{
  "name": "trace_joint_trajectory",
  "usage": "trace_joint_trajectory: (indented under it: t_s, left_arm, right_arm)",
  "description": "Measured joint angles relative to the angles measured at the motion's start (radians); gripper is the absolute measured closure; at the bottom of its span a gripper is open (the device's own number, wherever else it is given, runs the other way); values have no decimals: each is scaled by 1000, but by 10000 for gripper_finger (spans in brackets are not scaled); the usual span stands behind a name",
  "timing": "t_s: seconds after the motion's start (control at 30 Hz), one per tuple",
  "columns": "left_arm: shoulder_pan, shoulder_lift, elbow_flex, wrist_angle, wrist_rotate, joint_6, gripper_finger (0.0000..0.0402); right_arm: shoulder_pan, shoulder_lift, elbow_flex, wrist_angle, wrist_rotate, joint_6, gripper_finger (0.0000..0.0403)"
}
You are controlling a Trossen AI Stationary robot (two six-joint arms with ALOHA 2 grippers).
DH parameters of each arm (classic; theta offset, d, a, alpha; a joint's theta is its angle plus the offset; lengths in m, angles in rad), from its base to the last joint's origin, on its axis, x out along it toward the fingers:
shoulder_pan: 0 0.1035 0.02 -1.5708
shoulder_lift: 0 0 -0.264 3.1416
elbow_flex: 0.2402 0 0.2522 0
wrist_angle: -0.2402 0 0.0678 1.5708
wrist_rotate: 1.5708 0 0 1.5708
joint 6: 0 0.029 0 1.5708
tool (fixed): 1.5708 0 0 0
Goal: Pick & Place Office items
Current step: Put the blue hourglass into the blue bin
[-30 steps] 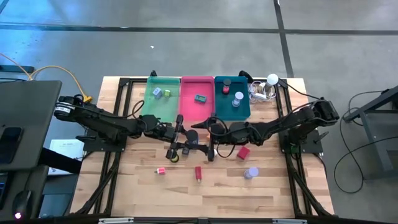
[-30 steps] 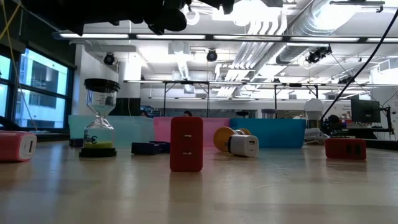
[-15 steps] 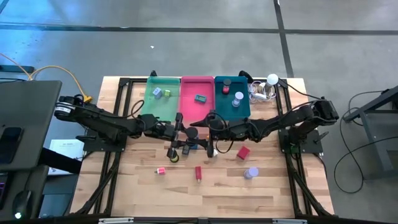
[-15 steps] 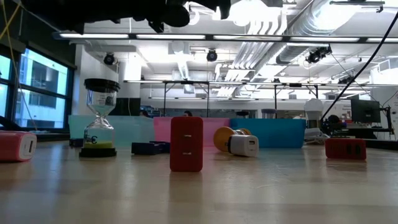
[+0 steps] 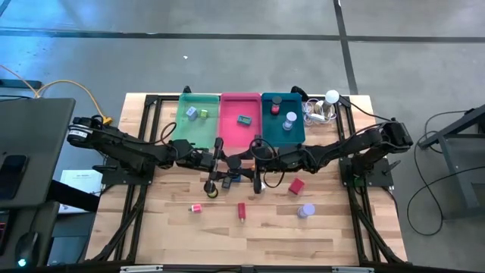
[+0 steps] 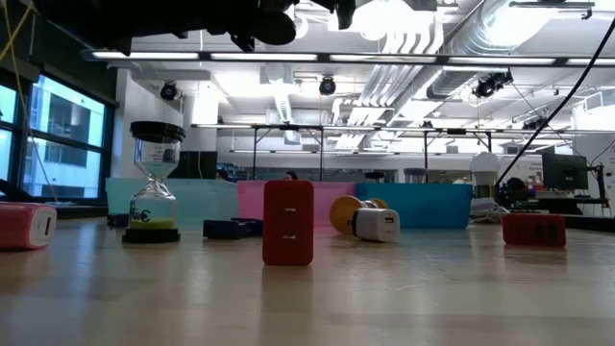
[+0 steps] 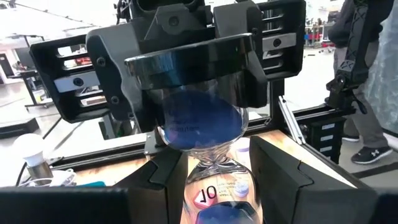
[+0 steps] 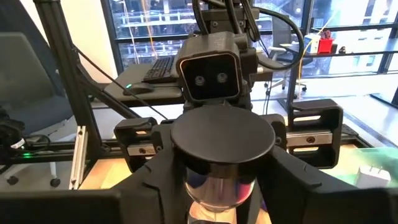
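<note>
An hourglass with blue sand and a black top cap (image 7: 186, 59) hangs above the middle of the table (image 5: 236, 167). My left gripper (image 7: 214, 180) comes at it from the left (image 5: 221, 165) and is shut on its lower half. My right gripper (image 8: 219, 186) meets it from the right (image 5: 254, 168) and is shut on its upper end. On the table stand a second hourglass with yellow-green sand (image 6: 154, 183), an upright red block (image 6: 288, 221), another red block (image 5: 296, 185) and a lavender cylinder (image 5: 305, 211). My left gripper pinches the hourglass between its two fingers (image 7: 163, 180) at the narrow neck and the top of the lower bulb (image 7: 214, 167). The fingers come in level from the table's left. The hourglass stands upright, clear of the table. My right gripper has the hourglass's upper end between its two fingers (image 8: 155, 180), at the black top cap (image 8: 222, 140) and the glass just under it. The fingers come in level from the table's right, opposite the left gripper.
Green (image 5: 198, 121), pink (image 5: 240, 135) and teal (image 5: 283, 135) trays line the far edge, with small items in them. A white ball with cables (image 5: 332, 97) lies far right. A small pink block (image 5: 196, 208), a blue clip (image 6: 233, 229) and a white plug (image 6: 377, 225) lie on the table.
My right gripper has edged toward my left gripper and closed its fingers on the hourglass's upper end. The hourglass has stayed upright in the left gripper's hold.
</note>
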Motion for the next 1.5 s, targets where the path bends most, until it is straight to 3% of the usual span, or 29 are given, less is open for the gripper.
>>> trace_joint_trajectory:
  t_s: [0.33, 1.33, 1.5]
  left_arm:
    - [0, 1, 0, -4, 0, -10, 241]
    - [-14, 1, 0, -18, -68, 38, 242]
    - [-14, 1, 0, -22, -68, 38, 213]
  right_arm:
    - [0, 0, 0, 0, -20, 0, 247]
    - [0, 0, 0, -16, -34, -9, 248]
    - [0, -1, 0, -19, -40, -9, 246]
